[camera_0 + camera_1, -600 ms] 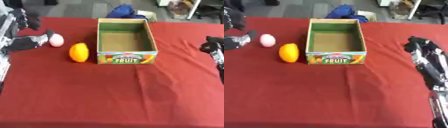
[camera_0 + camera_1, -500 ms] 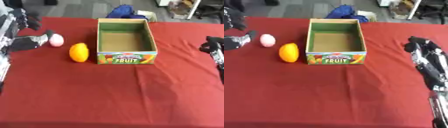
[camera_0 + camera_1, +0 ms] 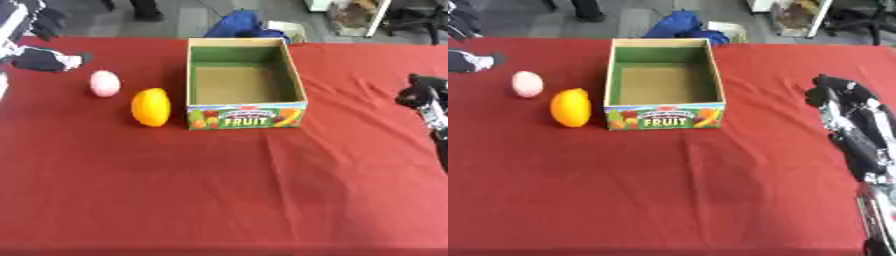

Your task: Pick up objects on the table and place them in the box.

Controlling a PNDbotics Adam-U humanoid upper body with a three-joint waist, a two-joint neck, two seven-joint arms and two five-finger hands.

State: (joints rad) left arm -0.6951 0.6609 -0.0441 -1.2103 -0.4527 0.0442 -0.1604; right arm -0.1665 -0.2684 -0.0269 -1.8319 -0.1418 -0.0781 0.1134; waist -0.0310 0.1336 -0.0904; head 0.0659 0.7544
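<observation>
Left eye view is showing a pink egg-shaped thing [image 3: 104, 83] lying on the red desk [image 3: 219, 190], toward the far left. Just beside it, nearer the camera and to its right, an orange fruit [image 3: 150, 106] is lying on its own, oval and smooth, apart from the pink thing and close to the box [image 3: 244, 83] without clearly touching it. The box is standing upright in the middle of the far half of the desk, open at the top, green on its inner walls, brown on its floor, with nothing showing inside. Its front panel is carrying pictures of fruit and the word FRUIT.

Beyond the far edge of the desk, a blue bundle [image 3: 239, 24] is sitting on the floor behind the box. Nothing is lying between the two fruits and the box's left wall.

At the far left, the left hand [image 3: 42, 57] is hovering near the desk edge, left of the pink thing and apart from it; its fingers are looking curled, holding nothing. At the right edge, the right hand [image 3: 837, 94] is showing dark above the desk, well apart from the box, its fingers bunched and holding nothing.
</observation>
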